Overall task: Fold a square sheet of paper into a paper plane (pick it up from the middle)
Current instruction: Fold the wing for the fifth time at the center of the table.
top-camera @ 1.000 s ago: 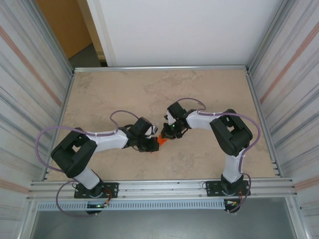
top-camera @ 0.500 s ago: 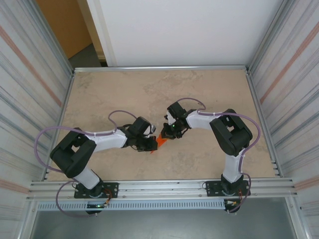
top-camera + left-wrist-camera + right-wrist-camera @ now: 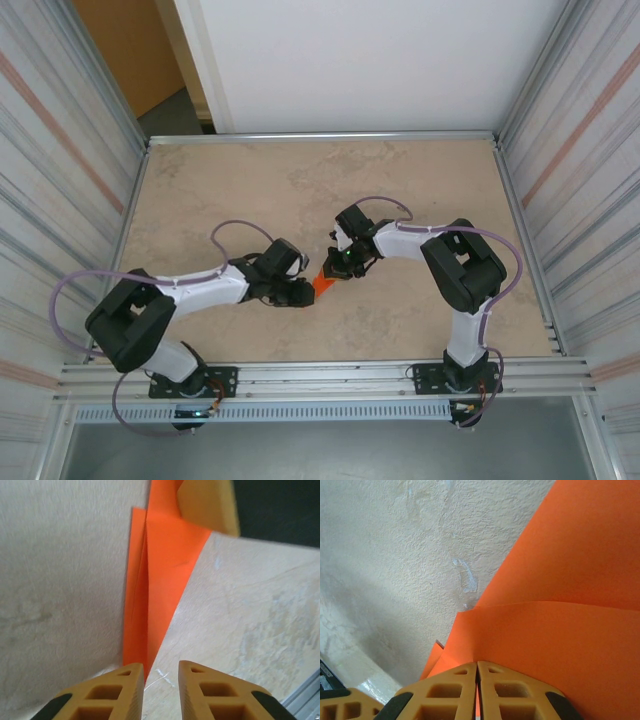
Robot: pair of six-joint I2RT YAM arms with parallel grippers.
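The square sheet of paper is folded into a narrow, pointed orange paper plane (image 3: 322,284) with a centre crease, lying mid-table between the two grippers. In the left wrist view the paper plane (image 3: 157,580) runs away from me, its near tip beside my left fingertip. My left gripper (image 3: 161,669) (image 3: 303,293) stands slightly open, with bare table in the gap. My right gripper (image 3: 477,664) (image 3: 337,270) is shut on the far end of the paper plane (image 3: 560,630). One of the right gripper's fingers (image 3: 207,505) shows at the top of the left wrist view.
The beige stone-look table (image 3: 250,190) is boxed in by striped walls on both sides (image 3: 60,180) (image 3: 590,170). An aluminium rail (image 3: 320,375) runs along the near edge by the arm bases. There is free tabletop toward the back.
My left gripper has opened off the plane's near tip, and the left arm's elbow has swung out to the left. The right gripper keeps its grip and has not moved.
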